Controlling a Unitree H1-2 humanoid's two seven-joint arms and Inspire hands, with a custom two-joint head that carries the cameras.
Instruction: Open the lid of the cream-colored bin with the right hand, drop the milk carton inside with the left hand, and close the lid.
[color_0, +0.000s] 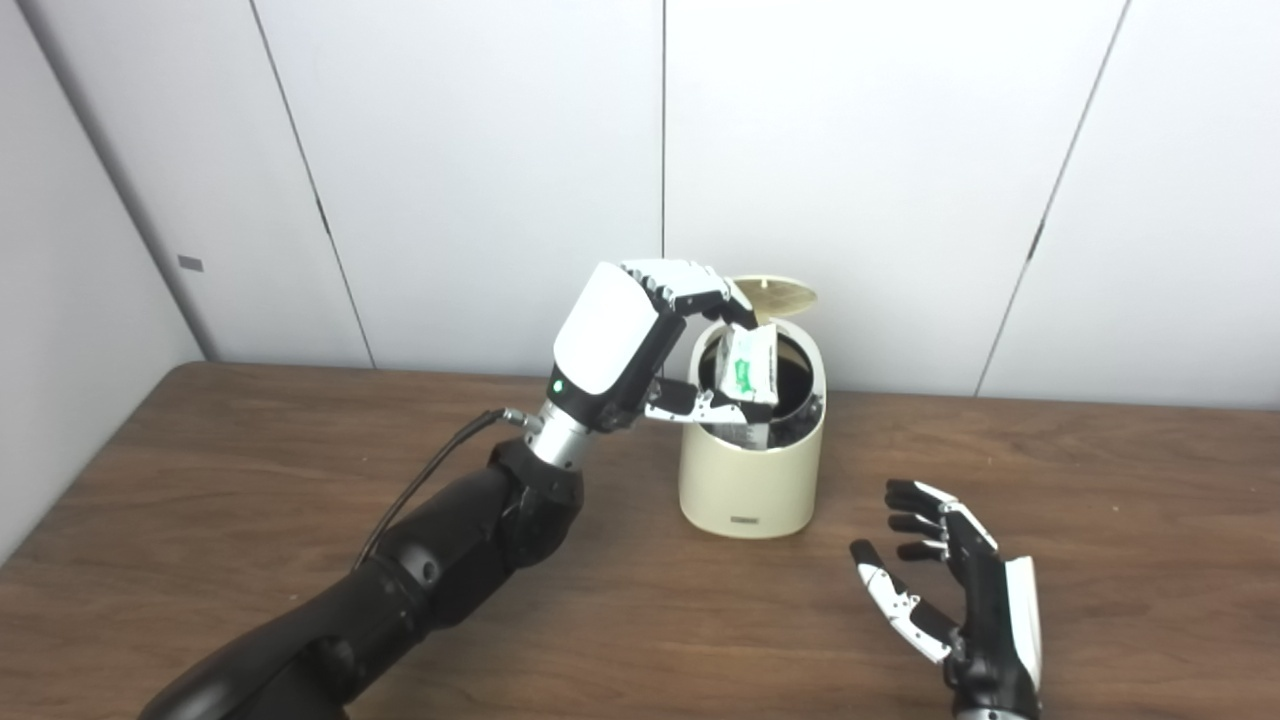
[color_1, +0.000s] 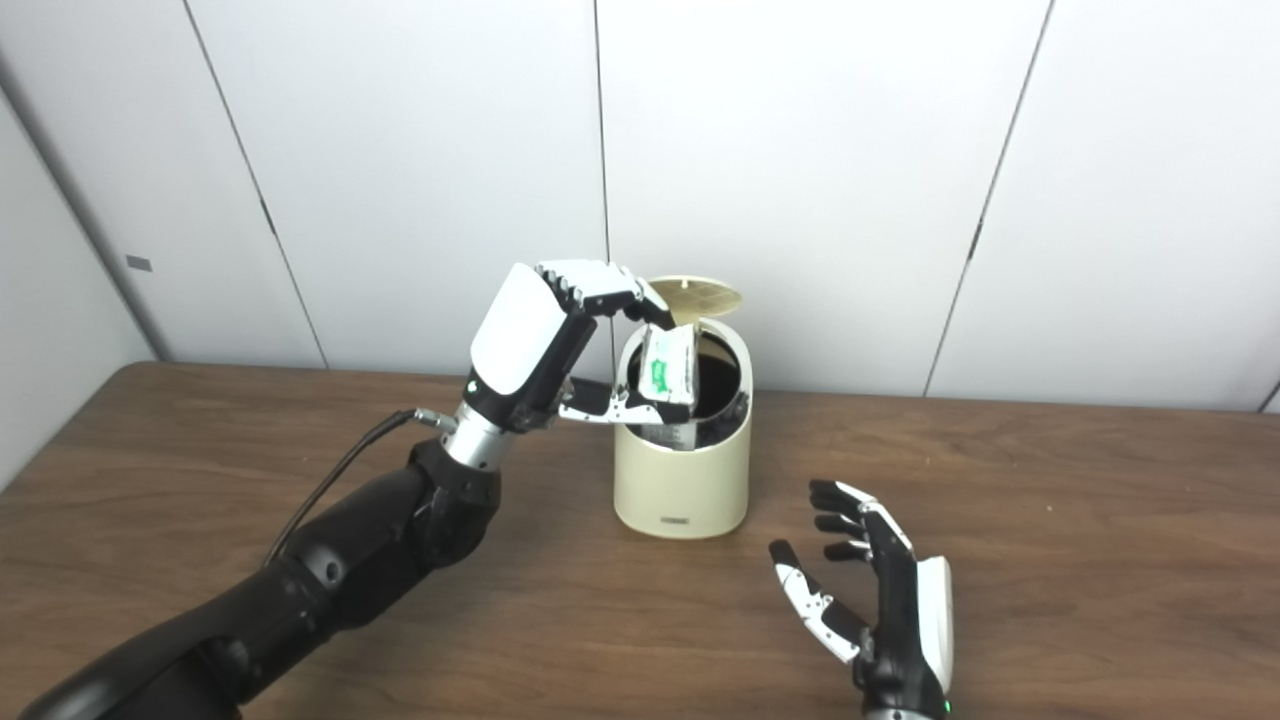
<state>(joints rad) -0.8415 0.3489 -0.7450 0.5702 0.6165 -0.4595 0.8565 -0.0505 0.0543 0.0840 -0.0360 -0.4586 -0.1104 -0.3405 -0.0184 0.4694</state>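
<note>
The wooden surface (color_0: 200, 470) spans the whole foreground, backed by pale wall panels (color_0: 480, 150). The left arm (color_0: 420, 570) reaches in from the bottom left, black and jointed, rising toward the middle of the scene. The cream-colored bin (color_0: 752, 470) stands upright near the back of the surface, its lid (color_0: 775, 294) tipped up and open behind the dark mouth. The left hand (color_0: 640, 345) hangs over the bin's left rim, its fingers (color_0: 690, 285) curled from above and thumb from below, holding the milk carton (color_0: 750, 372). The carton, white with green print, sits tilted in the bin's opening, partly below the rim and not released. The right hand (color_1: 880, 590) hovers low over the surface to the right of the bin, apart from it, palm turned inward, its fingers (color_1: 840, 505) spread wide and holding nothing.
</note>
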